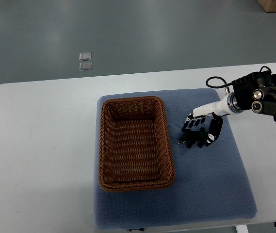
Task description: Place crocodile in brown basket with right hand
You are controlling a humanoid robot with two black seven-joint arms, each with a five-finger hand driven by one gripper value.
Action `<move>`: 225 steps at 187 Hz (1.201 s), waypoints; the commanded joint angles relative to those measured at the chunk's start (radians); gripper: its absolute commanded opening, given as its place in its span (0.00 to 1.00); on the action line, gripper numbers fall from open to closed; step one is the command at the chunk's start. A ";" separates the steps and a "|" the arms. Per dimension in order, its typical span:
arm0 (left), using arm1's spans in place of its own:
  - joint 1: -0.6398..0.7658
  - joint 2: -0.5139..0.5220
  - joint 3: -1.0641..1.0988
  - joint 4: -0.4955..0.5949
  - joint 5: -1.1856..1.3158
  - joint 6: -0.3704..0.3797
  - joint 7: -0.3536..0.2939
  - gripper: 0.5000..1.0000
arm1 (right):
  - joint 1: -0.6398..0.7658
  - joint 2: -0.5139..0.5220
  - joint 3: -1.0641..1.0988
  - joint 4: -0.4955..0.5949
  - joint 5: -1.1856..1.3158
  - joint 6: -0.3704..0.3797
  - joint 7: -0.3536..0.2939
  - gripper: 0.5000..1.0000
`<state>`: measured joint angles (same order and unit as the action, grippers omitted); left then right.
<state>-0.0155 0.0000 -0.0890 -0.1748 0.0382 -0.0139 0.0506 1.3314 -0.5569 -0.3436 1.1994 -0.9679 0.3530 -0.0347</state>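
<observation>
The crocodile point(192, 141) is a small dark green toy lying on the blue mat point(215, 194), just right of the brown wicker basket point(134, 144). My right hand point(202, 128) comes in from the right edge and hovers right over the toy. Its fingers point(191, 120) are stretched out to the left and its thumb sits at the toy's right end. The hand is open, and it covers part of the toy. The basket is empty. My left arm is out of the picture.
The mat lies on a white table point(40, 145) whose far edge borders a grey floor. Two small clear packets point(85, 61) lie on the floor beyond the table. A black cable point(215, 81) loops off my right wrist.
</observation>
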 commanded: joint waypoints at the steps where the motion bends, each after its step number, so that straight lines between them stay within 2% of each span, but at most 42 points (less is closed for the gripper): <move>1: 0.000 0.000 0.000 0.000 0.000 -0.001 0.000 1.00 | -0.011 0.000 0.000 -0.004 -0.022 -0.019 0.015 0.59; 8: 0.000 0.000 0.000 0.000 -0.001 0.000 0.000 1.00 | -0.015 0.000 0.000 -0.006 -0.029 -0.022 0.019 0.58; 26: 0.000 0.000 0.000 0.000 -0.001 0.000 0.000 1.00 | -0.029 0.002 0.000 -0.011 -0.052 -0.043 0.030 0.46; 43: 0.000 0.000 0.000 -0.002 0.000 0.000 0.000 1.00 | -0.044 0.002 0.000 -0.014 -0.054 -0.065 0.035 0.44; 73: 0.000 0.000 0.000 -0.003 0.000 -0.001 0.000 1.00 | -0.060 0.002 0.000 -0.024 -0.057 -0.089 0.044 0.31; 153: 0.000 0.000 0.002 -0.005 0.000 -0.001 0.000 1.00 | -0.069 0.008 0.000 -0.032 -0.075 -0.109 0.058 0.15; 184: 0.000 0.000 0.002 -0.005 0.000 -0.001 0.000 1.00 | -0.064 0.005 0.003 -0.032 -0.075 -0.108 0.062 0.02; 225: 0.000 0.000 0.002 -0.005 0.000 -0.001 0.000 1.00 | -0.057 -0.008 0.008 -0.032 -0.075 -0.098 0.064 0.00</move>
<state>-0.0153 0.0000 -0.0881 -0.1795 0.0382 -0.0154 0.0506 1.2730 -0.5577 -0.3395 1.1672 -1.0432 0.2507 0.0292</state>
